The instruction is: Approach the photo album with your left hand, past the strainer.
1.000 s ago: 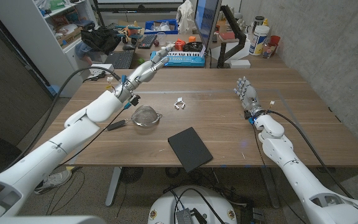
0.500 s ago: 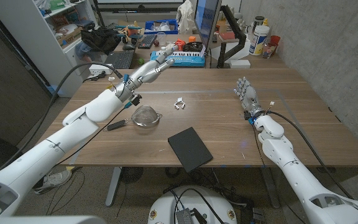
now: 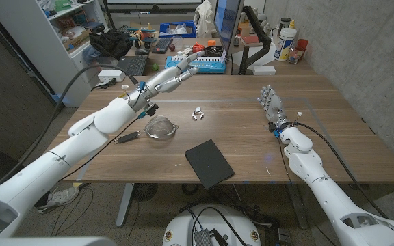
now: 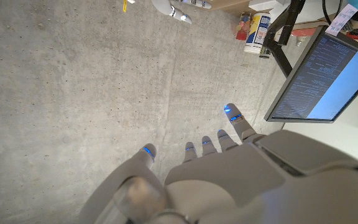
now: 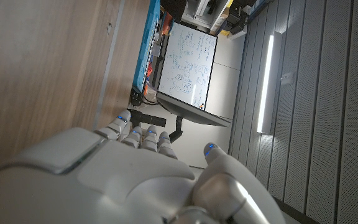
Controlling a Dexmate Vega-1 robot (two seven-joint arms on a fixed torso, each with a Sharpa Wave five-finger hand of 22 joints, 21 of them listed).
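Left hand point(image 3: 176, 72): you hold it raised beyond the strainer point(image 3: 160, 127), fingers spread, gripping nothing
Photo album point(image 3: 208, 162): lies flat, near the strainer, toward your right
Right hand point(image 3: 271, 104): well apart from the strainer, fingers straight, empty

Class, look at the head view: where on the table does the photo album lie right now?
The photo album lies near the table's front edge, about mid-table, just in front and right of the strainer.

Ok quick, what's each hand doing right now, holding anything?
Left hand: open, fingers stretched out, holding nothing.
Right hand: open, fingers apart, holding nothing.
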